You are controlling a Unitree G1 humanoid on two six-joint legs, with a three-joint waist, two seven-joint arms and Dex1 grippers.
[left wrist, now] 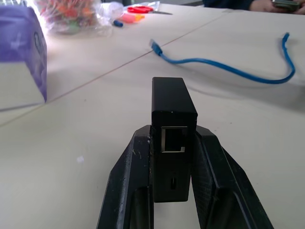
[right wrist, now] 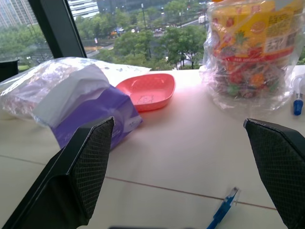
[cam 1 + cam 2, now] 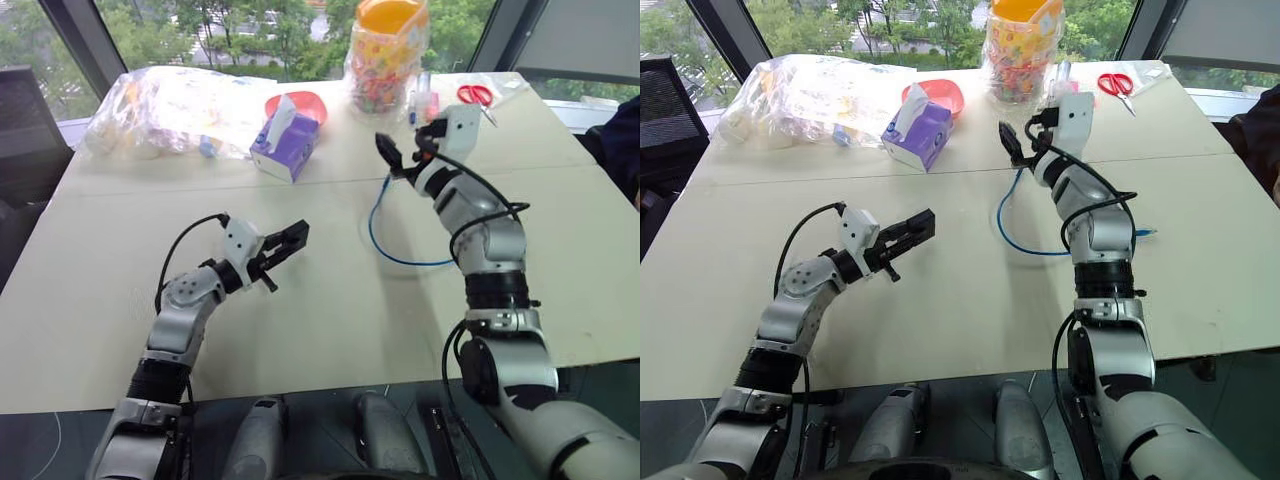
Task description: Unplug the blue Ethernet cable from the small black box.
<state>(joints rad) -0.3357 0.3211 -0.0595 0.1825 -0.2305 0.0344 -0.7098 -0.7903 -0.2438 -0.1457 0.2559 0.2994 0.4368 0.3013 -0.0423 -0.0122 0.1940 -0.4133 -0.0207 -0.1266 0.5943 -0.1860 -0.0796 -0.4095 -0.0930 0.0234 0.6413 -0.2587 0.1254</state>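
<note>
The small black box point(image 1: 172, 102) sits clamped between the fingers of my left gripper point(image 3: 285, 243), held just above the table, and its port faces the wrist camera with nothing plugged in. The blue Ethernet cable point(image 3: 385, 235) lies loose in a curve on the table, and both of its ends point(image 1: 155, 46) are free. My right gripper point(image 3: 408, 145) is open and raised above the far end of the cable, with nothing between its fingers point(image 2: 90, 157). One clear plug of the cable point(image 2: 221, 212) shows on the table below that gripper.
A purple tissue box point(image 3: 285, 145), a red dish point(image 3: 300, 103), a jar of sweets point(image 3: 385, 55), a clear plastic bag point(image 3: 170, 105) and red scissors point(image 3: 478, 95) line the far side of the table. A person point(image 3: 625, 140) sits at the right edge.
</note>
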